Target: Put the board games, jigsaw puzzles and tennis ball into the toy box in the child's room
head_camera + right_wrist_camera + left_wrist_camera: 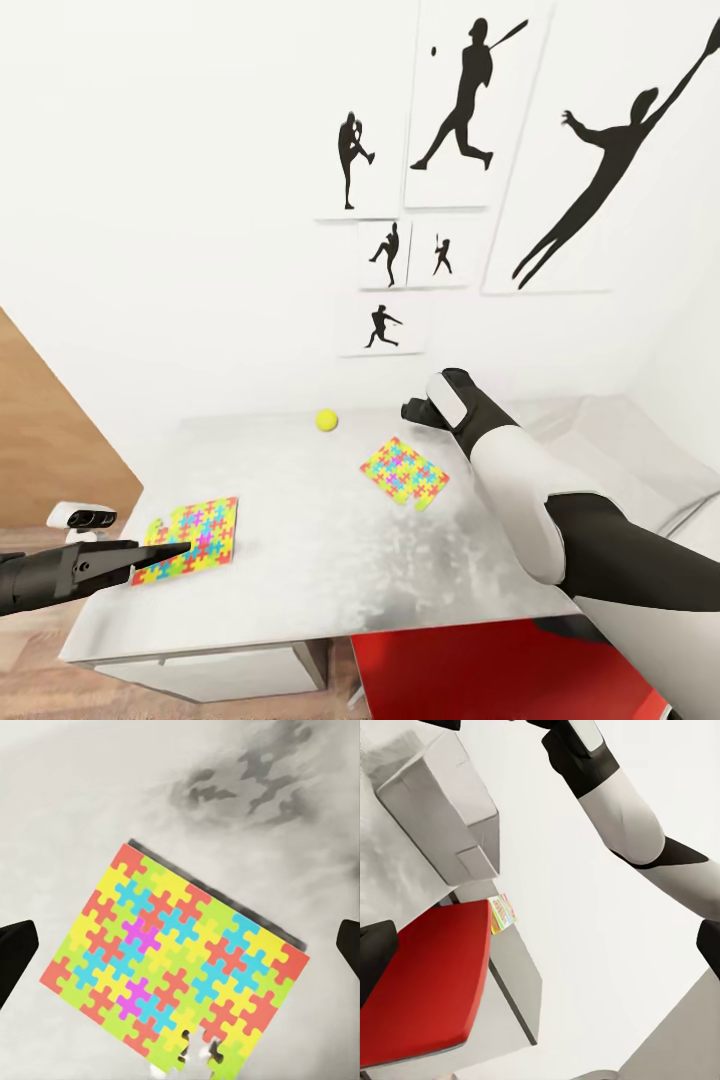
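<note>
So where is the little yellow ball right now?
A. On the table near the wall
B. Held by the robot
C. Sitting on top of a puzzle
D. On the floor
A. The ball rests on the table close to the wall, apart from both puzzles, the one at the near corner and the one further along, with neither arm touching it.
</note>
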You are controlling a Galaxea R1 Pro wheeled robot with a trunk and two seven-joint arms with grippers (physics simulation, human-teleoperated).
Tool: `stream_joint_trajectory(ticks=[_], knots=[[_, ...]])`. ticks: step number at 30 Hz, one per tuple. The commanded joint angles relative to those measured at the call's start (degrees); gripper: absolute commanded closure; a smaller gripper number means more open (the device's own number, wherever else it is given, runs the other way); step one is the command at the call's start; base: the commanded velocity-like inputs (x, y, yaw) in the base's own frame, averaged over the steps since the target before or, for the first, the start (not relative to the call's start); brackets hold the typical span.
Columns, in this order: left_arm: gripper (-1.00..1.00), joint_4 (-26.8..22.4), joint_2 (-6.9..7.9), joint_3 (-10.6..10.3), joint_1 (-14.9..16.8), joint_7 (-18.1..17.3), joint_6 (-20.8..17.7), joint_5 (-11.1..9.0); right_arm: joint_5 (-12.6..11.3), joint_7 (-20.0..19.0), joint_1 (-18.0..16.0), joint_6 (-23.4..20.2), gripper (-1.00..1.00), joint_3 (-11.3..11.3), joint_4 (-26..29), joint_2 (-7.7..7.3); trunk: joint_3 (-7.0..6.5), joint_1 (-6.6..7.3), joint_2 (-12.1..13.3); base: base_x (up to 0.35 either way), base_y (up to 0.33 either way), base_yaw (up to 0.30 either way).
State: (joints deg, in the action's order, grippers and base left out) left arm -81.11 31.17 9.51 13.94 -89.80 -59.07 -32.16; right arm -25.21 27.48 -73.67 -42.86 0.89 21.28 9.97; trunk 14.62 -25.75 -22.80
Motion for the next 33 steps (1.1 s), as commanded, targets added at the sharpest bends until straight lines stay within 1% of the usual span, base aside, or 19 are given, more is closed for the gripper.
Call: stream_joint_trajectory(ticks=[1,20,33], knots=[[-1.00,0.0,0.03,0.0,0.0,-0.2,-0.6,0.0,-0.5,0.5,0.0,-0.1,-1.00,0.1,0.1,0.02,0.21,-0.03,-0.1,0.000,0.000,0.000],[-1.00,0.0,0.03,0.0,0.0,-0.2,-0.4,0.0,-0.5,0.5,-0.3,-0.3,-1.00,-0.4,0.2,0.02,1.96,-0.03,-0.1,0.000,0.000,0.000],[-1.00,0.0,0.03,0.0,0.0,-0.2,-0.4,0.0,-0.5,0.5,-0.3,-0.2,-1.00,-0.4,0.2,0.02,3.16,-0.03,-0.1,0.000,0.000,0.000]])
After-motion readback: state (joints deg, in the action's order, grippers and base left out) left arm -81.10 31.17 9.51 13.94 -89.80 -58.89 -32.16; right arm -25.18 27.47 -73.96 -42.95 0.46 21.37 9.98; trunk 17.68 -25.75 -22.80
